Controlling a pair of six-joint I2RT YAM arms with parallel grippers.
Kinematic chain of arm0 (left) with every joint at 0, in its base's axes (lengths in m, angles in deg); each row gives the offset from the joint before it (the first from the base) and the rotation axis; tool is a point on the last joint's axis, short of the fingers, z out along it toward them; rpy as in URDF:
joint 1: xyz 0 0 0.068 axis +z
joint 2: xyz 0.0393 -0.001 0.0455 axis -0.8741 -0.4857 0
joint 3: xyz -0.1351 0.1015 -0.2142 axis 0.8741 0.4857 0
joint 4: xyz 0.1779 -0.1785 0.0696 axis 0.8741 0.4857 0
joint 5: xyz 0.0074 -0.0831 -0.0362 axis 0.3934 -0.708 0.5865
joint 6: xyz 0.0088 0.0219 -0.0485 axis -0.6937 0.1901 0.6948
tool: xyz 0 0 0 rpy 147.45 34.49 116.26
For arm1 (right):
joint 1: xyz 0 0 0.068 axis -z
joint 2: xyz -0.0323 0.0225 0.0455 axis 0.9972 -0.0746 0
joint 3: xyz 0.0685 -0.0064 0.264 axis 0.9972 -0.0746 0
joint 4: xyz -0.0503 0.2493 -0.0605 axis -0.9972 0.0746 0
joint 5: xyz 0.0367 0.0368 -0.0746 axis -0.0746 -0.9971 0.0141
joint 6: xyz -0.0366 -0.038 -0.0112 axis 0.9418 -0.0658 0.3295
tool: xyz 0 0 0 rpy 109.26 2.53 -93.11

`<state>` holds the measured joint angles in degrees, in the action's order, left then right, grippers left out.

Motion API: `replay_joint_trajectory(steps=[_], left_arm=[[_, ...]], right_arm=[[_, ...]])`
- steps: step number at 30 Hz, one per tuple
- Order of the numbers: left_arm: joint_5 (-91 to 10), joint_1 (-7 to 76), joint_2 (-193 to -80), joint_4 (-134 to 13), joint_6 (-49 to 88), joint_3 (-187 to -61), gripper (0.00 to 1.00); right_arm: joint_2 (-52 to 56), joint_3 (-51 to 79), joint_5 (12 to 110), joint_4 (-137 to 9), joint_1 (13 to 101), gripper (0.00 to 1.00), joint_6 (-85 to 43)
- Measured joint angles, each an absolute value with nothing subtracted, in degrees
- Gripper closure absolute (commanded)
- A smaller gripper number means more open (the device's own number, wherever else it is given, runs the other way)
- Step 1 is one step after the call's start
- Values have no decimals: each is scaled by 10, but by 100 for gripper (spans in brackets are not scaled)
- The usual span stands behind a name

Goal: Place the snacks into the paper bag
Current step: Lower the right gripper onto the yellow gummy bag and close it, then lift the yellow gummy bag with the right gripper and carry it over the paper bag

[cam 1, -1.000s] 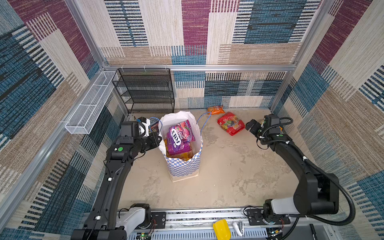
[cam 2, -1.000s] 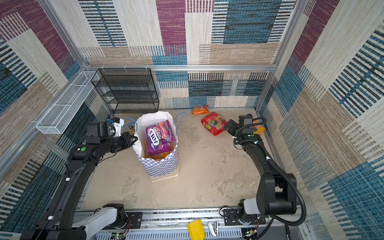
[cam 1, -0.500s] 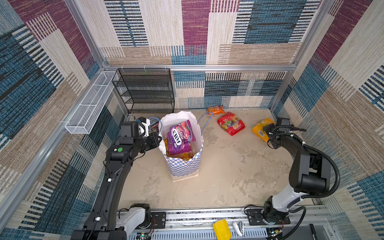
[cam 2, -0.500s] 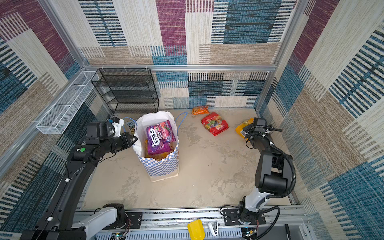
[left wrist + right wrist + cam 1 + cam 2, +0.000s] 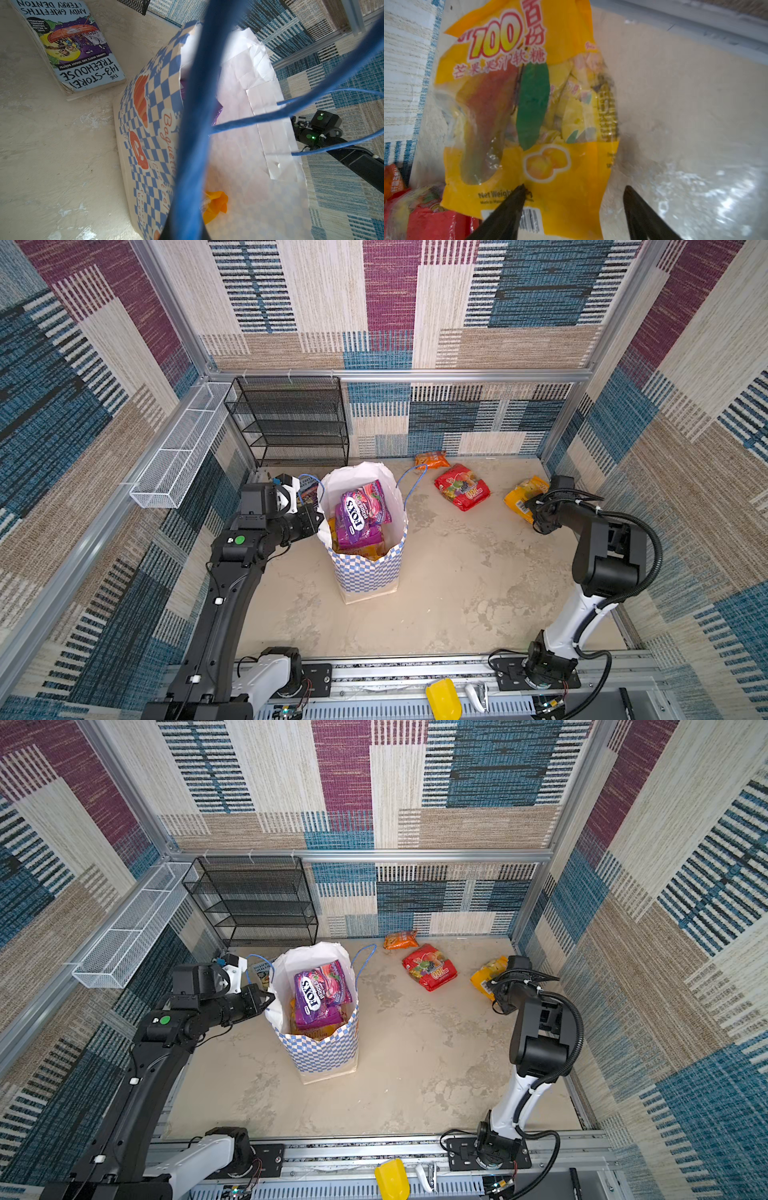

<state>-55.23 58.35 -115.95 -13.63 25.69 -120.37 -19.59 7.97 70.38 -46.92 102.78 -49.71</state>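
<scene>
So the right gripper is spread wide, one finger over the barcode end of the yellow packet, the other on bare table. Packet's crinkly, with a mango picture and red "100" lettering. Its long axis runs straight away from the gripper, lettering end farthest. It's well right of the paper bag, past the red packet. The left gripper is pinched shut on the bag's rim.

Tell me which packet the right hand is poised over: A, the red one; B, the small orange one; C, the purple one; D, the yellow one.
D: the open right hand straddles an edge of the yellow packet, one finger over it, one beside it.
</scene>
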Motion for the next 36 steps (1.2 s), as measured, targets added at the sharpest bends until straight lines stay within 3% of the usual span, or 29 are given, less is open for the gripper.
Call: replay_joint_trajectory(steps=[7,13,17,36], left_arm=[[-552,584,-1161,-136,257,-1204,100],[-552,584,-1161,-136,257,-1204,100],[-552,584,-1160,-136,257,-1204,100],[-552,585,-1159,-136,257,-1204,100]], right_arm=[[-213,87,679,-485,1030,57,-485],[-213,77,668,-508,1031,88,-482],[-205,67,651,-524,1033,100,-480],[35,-37,516,-528,1033,100,-511]])
